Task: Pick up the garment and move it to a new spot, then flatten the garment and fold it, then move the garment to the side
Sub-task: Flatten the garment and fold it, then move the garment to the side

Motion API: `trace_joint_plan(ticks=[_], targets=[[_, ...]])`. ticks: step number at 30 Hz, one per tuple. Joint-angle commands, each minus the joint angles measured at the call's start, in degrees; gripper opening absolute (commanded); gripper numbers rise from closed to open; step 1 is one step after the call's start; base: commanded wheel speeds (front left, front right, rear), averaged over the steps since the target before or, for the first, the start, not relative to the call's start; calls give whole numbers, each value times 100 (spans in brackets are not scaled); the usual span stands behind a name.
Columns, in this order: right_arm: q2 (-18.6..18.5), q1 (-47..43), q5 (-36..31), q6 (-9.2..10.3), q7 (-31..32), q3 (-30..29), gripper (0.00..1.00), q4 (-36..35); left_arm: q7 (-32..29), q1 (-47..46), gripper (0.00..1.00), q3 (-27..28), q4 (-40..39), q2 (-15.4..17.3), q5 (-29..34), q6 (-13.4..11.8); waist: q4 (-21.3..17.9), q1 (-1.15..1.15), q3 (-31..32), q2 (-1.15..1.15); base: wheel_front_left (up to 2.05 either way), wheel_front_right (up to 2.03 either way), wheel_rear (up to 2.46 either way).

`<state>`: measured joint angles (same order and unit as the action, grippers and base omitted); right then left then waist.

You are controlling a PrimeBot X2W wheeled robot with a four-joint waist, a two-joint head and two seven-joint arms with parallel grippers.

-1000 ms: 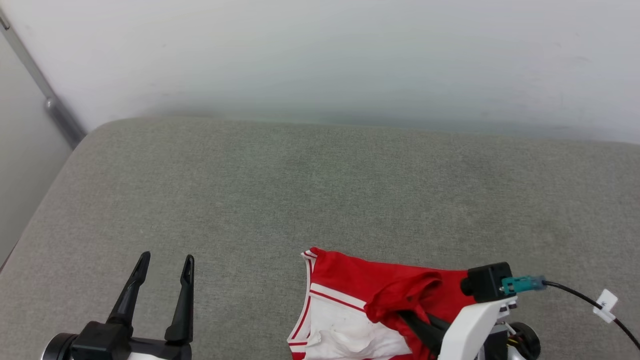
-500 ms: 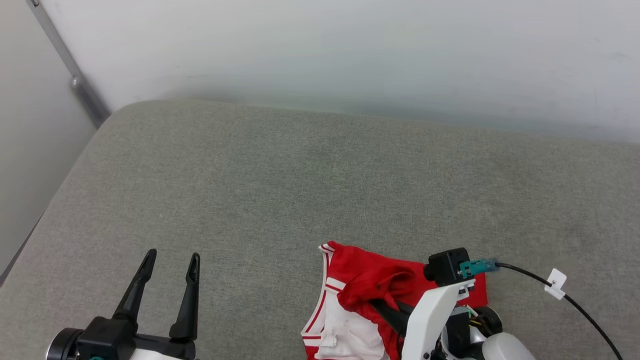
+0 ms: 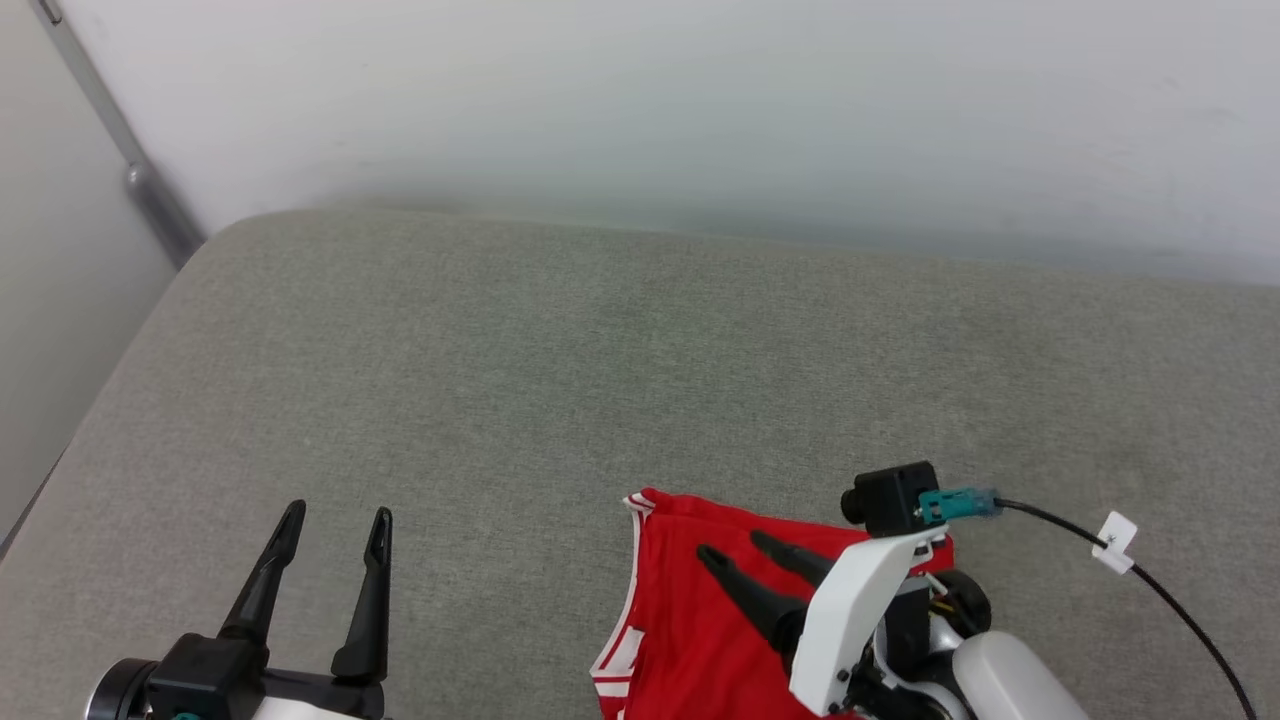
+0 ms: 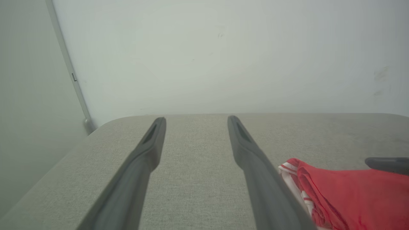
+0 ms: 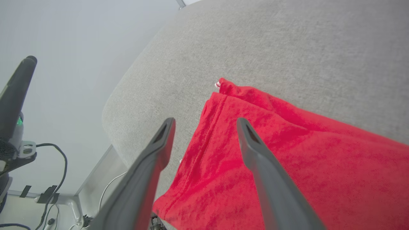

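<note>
Your right gripper [image 3: 738, 546] is standing open over the garment [image 3: 680, 610], its two dark fingers spread apart with nothing between them. In the right wrist view the same gripper [image 5: 205, 121] is pointing down at the jersey's left part. The tips are above the cloth, not touching it.

The red jersey [image 5: 303, 153] is lying on the grey cushion [image 3: 600, 380], at its near edge and right of the middle, and it is running out of the bottom of the head view. It is showing mostly plain red fabric, with red-and-white striped trim along its left edge and at its far left corner.

Your left gripper [image 3: 336, 513] is also wide open and empty, hovering over bare grey fabric near the cushion's near left corner, well apart from the jersey. In the left wrist view that gripper [image 4: 196, 118] is pointing toward the white wall [image 4: 223, 57], and the jersey [image 4: 345, 191] is sitting just right of its right finger.

A black cable [image 3: 1160, 590] with a white tag [image 3: 1113, 540] is trailing off the right wrist — toward the lower right.
</note>
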<state>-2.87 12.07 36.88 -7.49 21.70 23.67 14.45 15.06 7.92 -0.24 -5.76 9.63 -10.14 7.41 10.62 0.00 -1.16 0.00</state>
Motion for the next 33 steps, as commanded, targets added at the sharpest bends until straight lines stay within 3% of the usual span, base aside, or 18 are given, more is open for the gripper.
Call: trace_joint_plan(ticks=[1, 6, 11, 19, 25, 33], targets=[[0, 112, -48, 0, -17, -41, 100, -29, 14, 17, 100, 5, -4, 10, -21, 7, -55, 0, 30, 0, 0, 0, 0], [-23, 358, -1072, 0, -140, -483, 100, -205, 13, 57, 100, 24, -44, 12, -25, 6, -296, 0, 102, 0, 0, 0, 0], [-537, 522, -2026, 1, -628, -775, 100, -614, 14, 32, 100, 80, -100, -41, -26, 6, -531, 0, 104, 0, 0, 0, 0], [-1096, 60, -2752, 1, -1512, -1461, 100, -1232, 14, -17, 100, 124, -126, -145, -7, 7, -790, 0, 27, 0, 0, 0, 0], [-842, -726, -2970, 2, -1996, -2042, 100, -1822, 14, -49, 100, 119, -145, -187, -73, 6, -832, 0, -16, 0, 0, 0, 0], [-413, -1361, -3207, 2, -2636, -2236, 100, -2124, 14, 16, 100, 97, -152, -186, -131, 7, -839, 0, -33, 0, 0, 0, 0]])
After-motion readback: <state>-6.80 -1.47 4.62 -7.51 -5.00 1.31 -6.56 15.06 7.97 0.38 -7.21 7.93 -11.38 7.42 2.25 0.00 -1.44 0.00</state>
